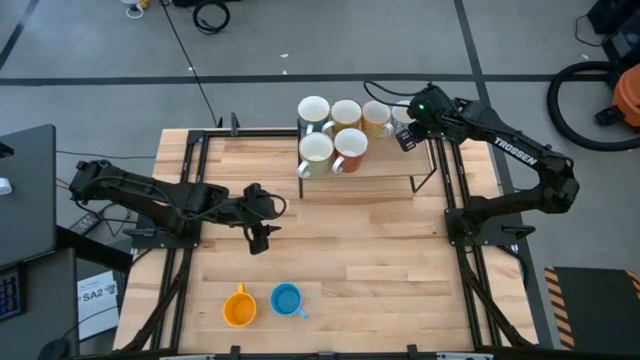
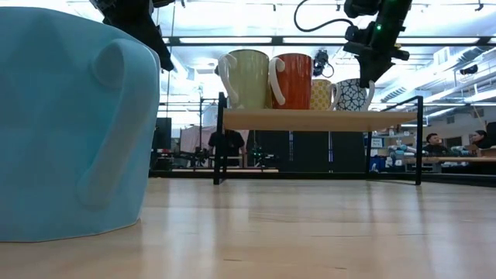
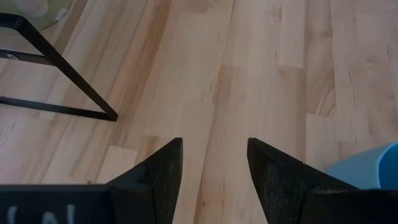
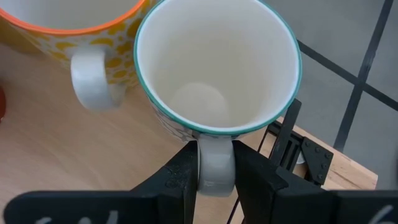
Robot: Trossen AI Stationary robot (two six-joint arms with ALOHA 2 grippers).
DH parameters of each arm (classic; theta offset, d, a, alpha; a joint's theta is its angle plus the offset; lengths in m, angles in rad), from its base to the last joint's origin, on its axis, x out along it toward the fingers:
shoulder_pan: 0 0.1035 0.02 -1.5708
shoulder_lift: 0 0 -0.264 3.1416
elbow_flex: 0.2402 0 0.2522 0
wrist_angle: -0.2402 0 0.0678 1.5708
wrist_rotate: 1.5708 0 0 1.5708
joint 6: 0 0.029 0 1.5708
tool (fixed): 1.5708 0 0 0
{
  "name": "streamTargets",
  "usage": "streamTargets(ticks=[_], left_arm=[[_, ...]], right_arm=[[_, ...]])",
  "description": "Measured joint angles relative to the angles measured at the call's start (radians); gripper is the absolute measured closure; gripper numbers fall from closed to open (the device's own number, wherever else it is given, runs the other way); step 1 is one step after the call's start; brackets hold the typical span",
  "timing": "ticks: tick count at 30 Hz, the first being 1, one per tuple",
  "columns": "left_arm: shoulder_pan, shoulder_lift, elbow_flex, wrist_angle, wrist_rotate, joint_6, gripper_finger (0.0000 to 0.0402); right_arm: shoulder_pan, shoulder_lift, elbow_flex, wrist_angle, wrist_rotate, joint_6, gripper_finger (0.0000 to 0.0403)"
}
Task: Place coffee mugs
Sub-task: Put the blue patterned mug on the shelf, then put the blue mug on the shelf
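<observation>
Wood planks form the table [image 1: 380,250], seen from above, with grey floor around it and an office beyond in the low view.

Shelf [image 1: 385,175], at 12 o'clock on the table: a low black-framed wooden rack carrying six mugs. Back row, from 9 toward 3 o'clock: a dark teal-green mug [image 1: 313,110], a mustard-yellow mug [image 1: 346,114], a yellow-patterned mug [image 1: 377,118] with an orange rim, and a teal-rimmed mug [image 4: 217,68] at the 3 o'clock end. Front row: a pale green mug [image 1: 315,150] and a reddish-brown mug [image 1: 350,145]. All stand upright.

My right gripper [image 4: 216,177] is at the shelf's 3 o'clock end. Its fingers sit on either side of the teal-rimmed mug's handle, very close to it; whether they pinch it or have just let go I cannot tell. The mug appears to rest on the shelf, just beside the yellow-patterned one.

My left gripper [image 3: 214,165] hangs over bare wood at about 9 o'clock of the table's centre, fingers spread, holding nothing.

Left to do: an orange mug [image 1: 239,307] and a blue mug [image 1: 287,300] stand side by side near the table's 6 o'clock edge, well apart from the shelf. I judge the task about three quarters done, with the sixth placing at its end.

Contents: the teal-rimmed mug is empty, with a clean white inside. The others look empty from above, though their bottoms are not clear.
</observation>
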Motion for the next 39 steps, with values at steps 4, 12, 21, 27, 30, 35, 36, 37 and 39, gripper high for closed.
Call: streamTargets(ticks=[4,12,21,27,30,35,36,37,39], left_arm=[[0.000,0.000,0.000,0.000,0.000,0.000,0.0214],[0.000,0.000,0.000,0.000,0.000,0.000,0.0214],[0.000,0.000,0.000,0.000,0.000,0.000,0.0214],[0.000,0.000,0.000,0.000,0.000,0.000,0.0214],[0.000,0.000,0.000,0.000,0.000,0.000,0.0214],[0.000,0.000,0.000,0.000,0.001,-0.002,0.0214],[0.000,0.000,0.000,0.000,0.001,-0.005,0.0214],[0.000,0.000,0.000,0.000,0.001,-0.012,0.0214],[0.000,0.000,0.000,0.000,0.002,-0.033,0.0214]], right_arm=[[0.000,0.000,0.000,0.000,0.000,0.000,0.0300],[0.000,0.000,0.000,0.004,0.001,0.000,0.0278],[0.000,0.000,0.000,0.004,0.032,0.000,0.0212],[0.000,0.000,0.000,0.002,0.035,0.009,0.0205],[0.000,-0.004,0.000,-0.001,0.028,0.027,0.0205],[0.002,-0.048,0.000,-0.003,0.022,0.026,0.0205],[0.003,-0.062,0.000,-0.005,0.022,0.026,0.0206],[0.005,-0.077,0.000,-0.007,0.021,0.027,0.0206],[0.014,-0.109,0.000,-0.011,0.012,0.030,0.0205]])
